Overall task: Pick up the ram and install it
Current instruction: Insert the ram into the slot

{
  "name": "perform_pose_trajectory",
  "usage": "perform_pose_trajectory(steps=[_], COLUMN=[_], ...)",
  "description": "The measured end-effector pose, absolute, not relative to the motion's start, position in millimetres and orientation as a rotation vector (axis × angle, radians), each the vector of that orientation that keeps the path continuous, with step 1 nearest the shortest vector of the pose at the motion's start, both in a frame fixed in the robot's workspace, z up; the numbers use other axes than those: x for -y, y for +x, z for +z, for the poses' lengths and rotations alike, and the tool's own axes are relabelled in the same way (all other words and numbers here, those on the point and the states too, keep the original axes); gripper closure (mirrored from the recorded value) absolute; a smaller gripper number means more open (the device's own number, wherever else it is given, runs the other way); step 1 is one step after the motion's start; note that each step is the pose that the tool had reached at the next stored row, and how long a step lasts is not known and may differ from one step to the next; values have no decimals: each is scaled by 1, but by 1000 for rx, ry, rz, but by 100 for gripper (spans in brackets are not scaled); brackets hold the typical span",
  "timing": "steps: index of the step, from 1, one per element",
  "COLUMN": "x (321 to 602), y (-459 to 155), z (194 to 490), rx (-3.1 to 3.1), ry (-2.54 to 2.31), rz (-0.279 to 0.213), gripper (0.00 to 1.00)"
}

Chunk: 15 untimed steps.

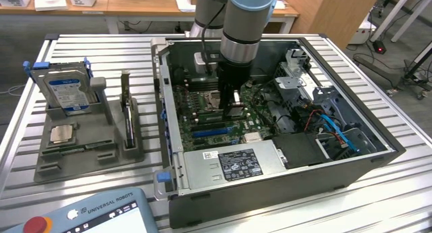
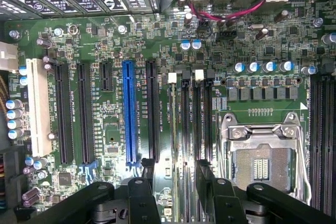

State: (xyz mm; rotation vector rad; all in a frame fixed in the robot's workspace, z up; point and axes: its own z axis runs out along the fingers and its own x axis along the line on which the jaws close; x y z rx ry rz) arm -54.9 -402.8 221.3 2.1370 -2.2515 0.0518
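Inside computer case (image 1: pixel 351 168), arm (image 1: pixel 248 20) upright, tool (image 1: pixel 233 100) pointing straight down over memory slots (image 2: pixel 195 121), fingers (image 2: pixel 143 195) spread, gripping nothing.

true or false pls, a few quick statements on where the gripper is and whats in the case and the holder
1. The gripper is down inside the open computer case, over the motherboard. True.
2. Its jaws are clamped shut. False: they stand open, holding nothing.
3. The processor socket holds a chip. False: it looks empty.
4. A hard drive stands in the grey holder at the exterior view's left. True.
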Motion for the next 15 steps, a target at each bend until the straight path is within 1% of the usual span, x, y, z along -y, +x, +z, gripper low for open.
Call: perform_pose_trajectory(steps=[15], x=[403], y=[-55], z=[236], rx=[2251], ry=[2137], rz=[52], gripper=[56])
